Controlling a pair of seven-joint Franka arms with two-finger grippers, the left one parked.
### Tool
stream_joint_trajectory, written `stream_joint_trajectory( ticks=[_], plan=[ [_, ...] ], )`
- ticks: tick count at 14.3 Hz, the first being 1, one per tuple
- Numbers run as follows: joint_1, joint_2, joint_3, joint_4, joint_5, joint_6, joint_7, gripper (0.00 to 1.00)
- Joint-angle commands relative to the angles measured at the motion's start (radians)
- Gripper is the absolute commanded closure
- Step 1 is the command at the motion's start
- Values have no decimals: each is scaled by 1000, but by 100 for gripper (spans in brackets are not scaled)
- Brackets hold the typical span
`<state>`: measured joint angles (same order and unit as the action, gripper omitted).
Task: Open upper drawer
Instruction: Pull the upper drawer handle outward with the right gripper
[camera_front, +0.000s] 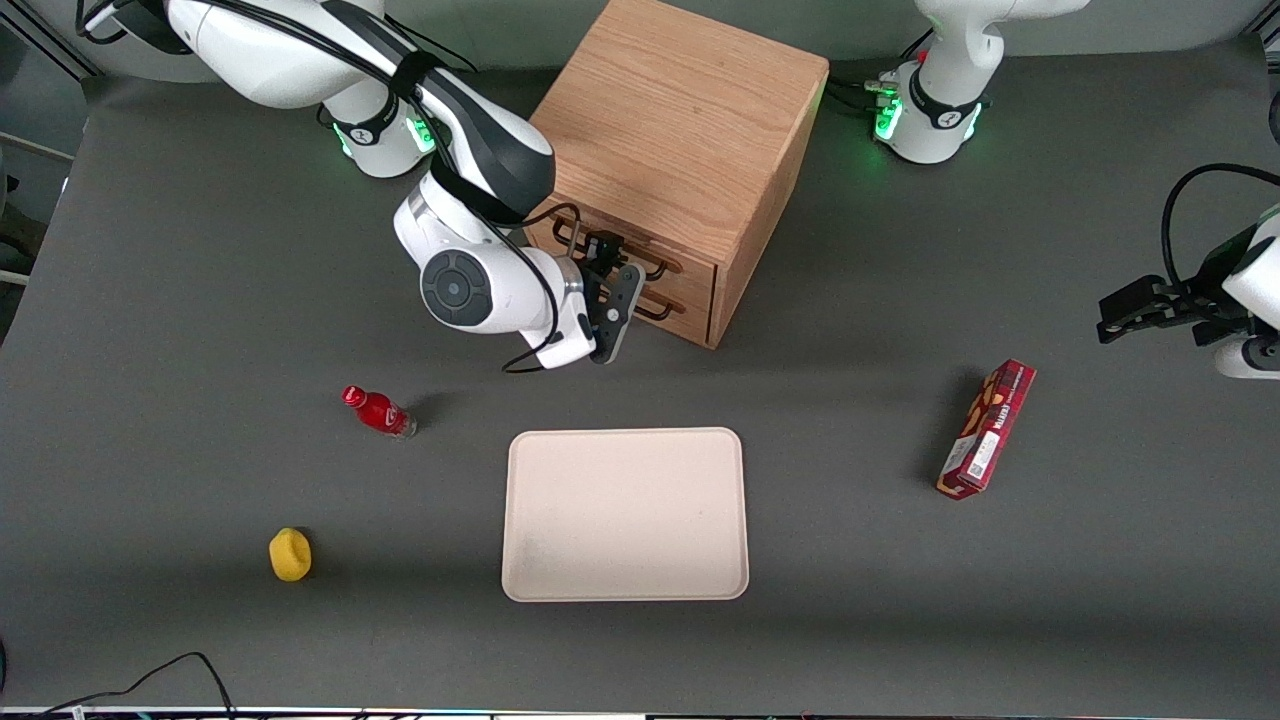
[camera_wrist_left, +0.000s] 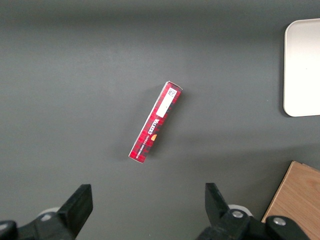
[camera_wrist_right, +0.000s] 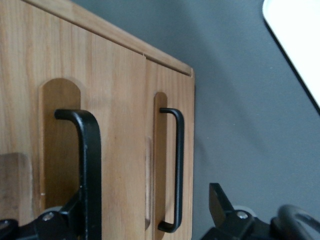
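Observation:
The wooden cabinet stands far from the front camera, its two drawer fronts turned toward the working arm's end. The upper drawer looks shut, its front level with the lower drawer. My right gripper is open, right in front of the drawer fronts at handle height. In the right wrist view the upper drawer fills the left part of the frame. Its black bar handle lies between the jaws, close against one finger. The lower drawer's handle is farther off. Nothing is gripped.
A beige tray lies nearer the front camera than the cabinet. A red bottle and a yellow object lie toward the working arm's end. A red box lies toward the parked arm's end, also in the left wrist view.

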<state>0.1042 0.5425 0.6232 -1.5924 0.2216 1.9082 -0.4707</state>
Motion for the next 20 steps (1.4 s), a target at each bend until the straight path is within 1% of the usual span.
stream_joint_trajectory(
  ticks=[1,6,8,11,13,15,20],
  plan=[
    [-4,109,-26,147,-59,-4,-8,0],
    [-4,171,-89,264,-64,-44,-19,0],
    [-4,210,-103,340,-85,-102,-20,0],
    [-4,258,-125,448,-96,-161,-23,0],
    [-4,261,-140,471,-99,-176,-58,0],
    [-4,263,-175,477,-97,-176,-144,0],
    [-3,283,-221,542,-99,-181,-181,0]
  ],
)
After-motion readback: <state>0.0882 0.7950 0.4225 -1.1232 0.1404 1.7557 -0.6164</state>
